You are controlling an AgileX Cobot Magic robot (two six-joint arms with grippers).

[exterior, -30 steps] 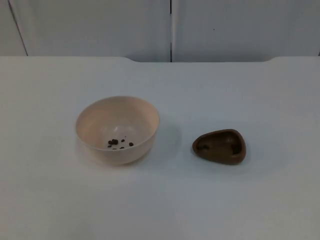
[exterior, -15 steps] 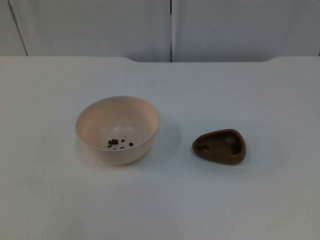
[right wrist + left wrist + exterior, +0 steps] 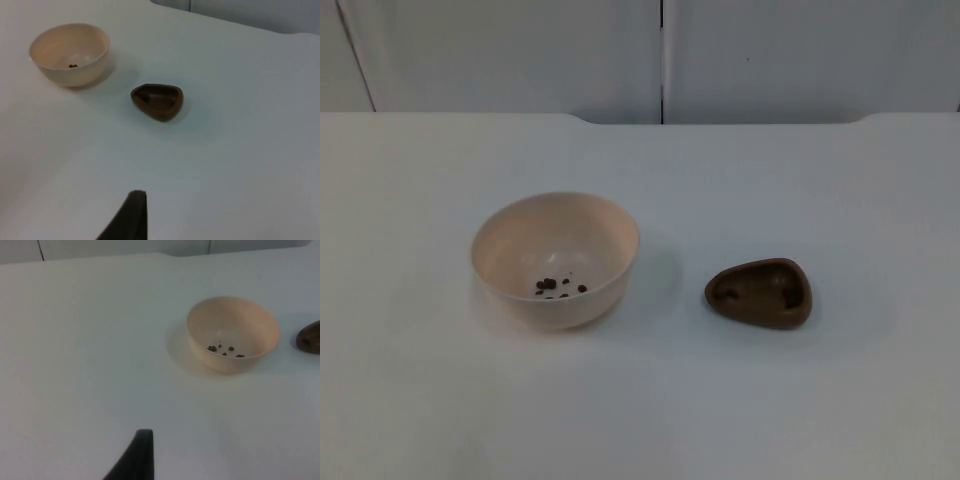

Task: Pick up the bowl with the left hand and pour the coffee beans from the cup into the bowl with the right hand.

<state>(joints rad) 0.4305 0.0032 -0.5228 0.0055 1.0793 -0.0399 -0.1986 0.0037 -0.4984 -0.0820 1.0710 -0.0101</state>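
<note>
While upright, bowl (image 3: 556, 258) holds beans (image 3: 556, 288) (few); cup (image 3: 760, 292) beside.

The white table (image 3: 800, 190) runs back to a grey partition wall (image 3: 520, 50). On it stands a cream bowl (image 3: 556, 260) with a few coffee beans (image 3: 553, 287) at its bottom. Well apart from it, toward the right arm's side, sits a small brown cup (image 3: 760, 292) with a rounded three-cornered rim.

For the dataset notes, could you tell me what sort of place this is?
Probably a lab test bench, not a kitchen: a bare white table ending at a grey partition wall, with just a cream bowl and a brown cup.
</note>
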